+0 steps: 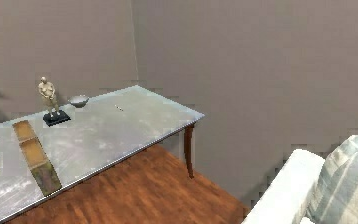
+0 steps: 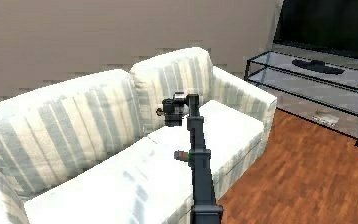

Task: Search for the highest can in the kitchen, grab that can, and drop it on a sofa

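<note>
We see the sofa (image 2: 77, 130) on the left with our gripper (image 2: 167, 108) hanging out by it, the can probably already dropped on the seat, but we can't tell the gripper fingers' state, and the TV stand (image 2: 287, 80) off right is well clear.

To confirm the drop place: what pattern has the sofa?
The sofa: cream with pale grey stripes; clearest in arm side view.
</note>
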